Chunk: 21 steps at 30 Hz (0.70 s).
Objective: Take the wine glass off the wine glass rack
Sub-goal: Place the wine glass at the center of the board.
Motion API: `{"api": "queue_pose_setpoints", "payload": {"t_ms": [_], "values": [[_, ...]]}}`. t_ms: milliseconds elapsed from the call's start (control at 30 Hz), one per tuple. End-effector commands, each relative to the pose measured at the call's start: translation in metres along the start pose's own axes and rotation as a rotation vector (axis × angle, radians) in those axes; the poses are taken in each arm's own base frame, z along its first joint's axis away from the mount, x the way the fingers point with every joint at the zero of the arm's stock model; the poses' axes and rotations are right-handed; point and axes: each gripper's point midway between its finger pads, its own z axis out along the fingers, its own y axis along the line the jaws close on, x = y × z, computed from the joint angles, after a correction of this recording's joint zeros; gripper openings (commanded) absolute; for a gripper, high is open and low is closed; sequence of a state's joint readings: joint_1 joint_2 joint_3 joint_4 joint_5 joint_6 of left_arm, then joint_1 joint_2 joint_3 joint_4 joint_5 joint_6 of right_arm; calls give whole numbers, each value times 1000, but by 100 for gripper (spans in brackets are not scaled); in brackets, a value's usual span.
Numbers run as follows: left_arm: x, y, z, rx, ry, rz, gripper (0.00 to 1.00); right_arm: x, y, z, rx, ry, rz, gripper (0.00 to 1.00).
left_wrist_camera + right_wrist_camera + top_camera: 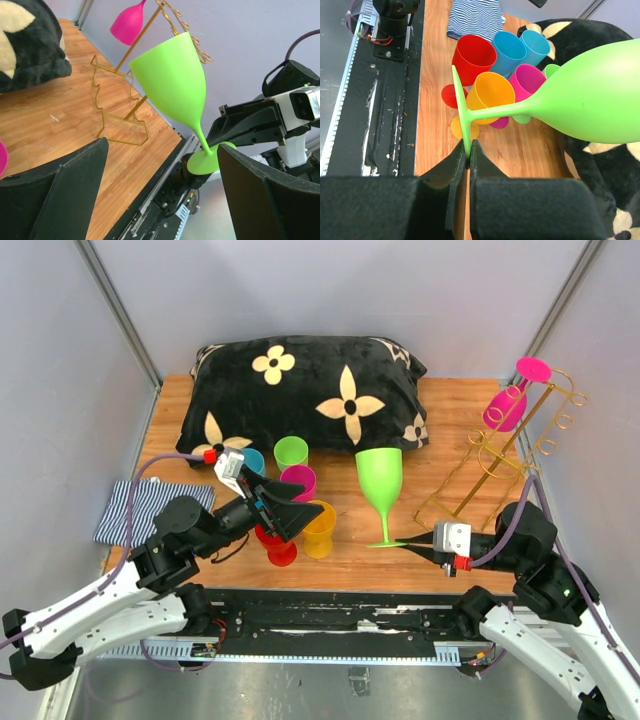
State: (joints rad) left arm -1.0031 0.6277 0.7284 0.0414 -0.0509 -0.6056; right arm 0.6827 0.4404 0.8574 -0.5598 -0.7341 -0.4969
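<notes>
Right gripper (469, 150) pinches the green glass (580, 95) by its foot, left gripper (293, 512) wide open, so lower it slow, clear of the cups (490, 90).

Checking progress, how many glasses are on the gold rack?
1: the pink glass hangs near the top of the rack. The green glass is off it, foot pinched in the right gripper.

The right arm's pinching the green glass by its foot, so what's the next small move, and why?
Probably ease the left gripper back, away from the green wine glass. It stands open, aimed at the glass, while the right gripper pinches only the rim of the foot, a thin hold.
</notes>
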Motion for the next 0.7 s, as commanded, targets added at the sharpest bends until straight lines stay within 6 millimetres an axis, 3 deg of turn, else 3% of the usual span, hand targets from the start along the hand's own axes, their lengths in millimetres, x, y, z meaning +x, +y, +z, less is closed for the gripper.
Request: {"api": "queue_pose_setpoints", "payload": {"t_ms": [0,267,400,667], "values": [[-21,-9,4,-4,-38,28,96,-7,2,-8,6,-9,-79,1],[-50,-9,10,-50,-66,20,100,-12,6,-16,15,-39,-175,1],[-57,9,20,-30,-40,-21,100,-13,7,-18,16,-38,-190,1],[-82,4,21,49,-71,-33,100,-5,12,-18,-11,-16,-204,1]]}}
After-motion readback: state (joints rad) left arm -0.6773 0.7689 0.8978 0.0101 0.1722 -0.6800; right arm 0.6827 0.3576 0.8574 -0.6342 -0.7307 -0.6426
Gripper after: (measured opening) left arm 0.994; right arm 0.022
